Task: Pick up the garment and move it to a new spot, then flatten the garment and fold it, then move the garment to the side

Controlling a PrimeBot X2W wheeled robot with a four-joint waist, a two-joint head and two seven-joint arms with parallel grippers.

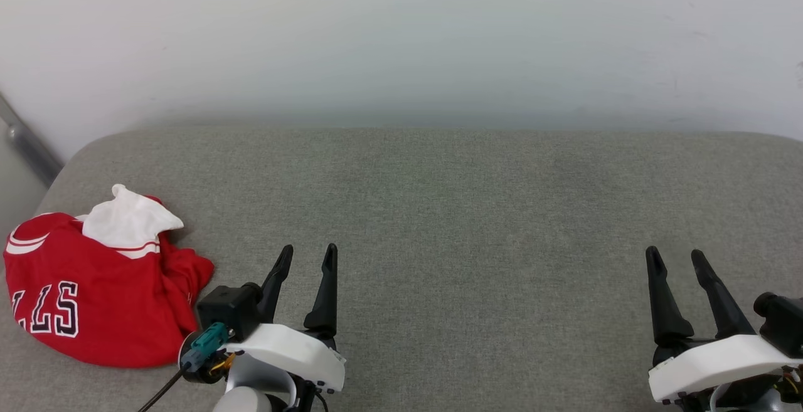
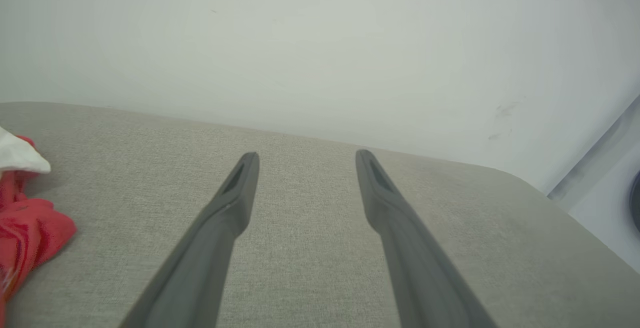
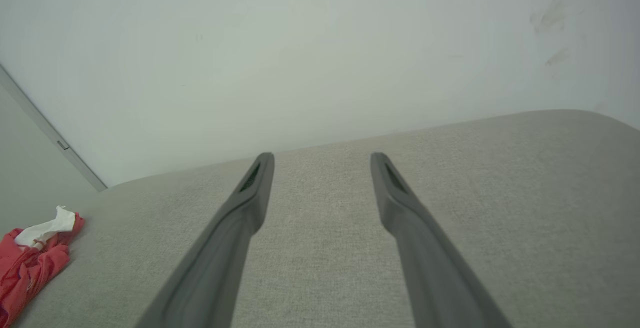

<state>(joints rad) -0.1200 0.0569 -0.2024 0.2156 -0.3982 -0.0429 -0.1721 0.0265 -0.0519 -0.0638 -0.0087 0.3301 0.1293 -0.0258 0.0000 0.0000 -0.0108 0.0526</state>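
The garment (image 1: 94, 286), a red jersey with a white sleeve on top and black white-edged letters, lies crumpled at the left end of the grey cushion (image 1: 470, 211). Its edge also shows in the left wrist view as the garment (image 2: 25, 228) and in the right wrist view as the garment (image 3: 30, 263). My left gripper (image 1: 308, 250) hovers open just right of the garment, apart from it, with nothing between its fingers. Far to the right, my right gripper (image 1: 676, 253) is open and holds nothing. Both wrist views show spread fingers: left gripper (image 2: 304, 154), right gripper (image 3: 320, 155).
A pale wall (image 1: 401, 36) rises right behind the cushion. A grey strip (image 1: 28, 142) runs down the wall at the far left. The cushion's rounded corners fall away at both ends.
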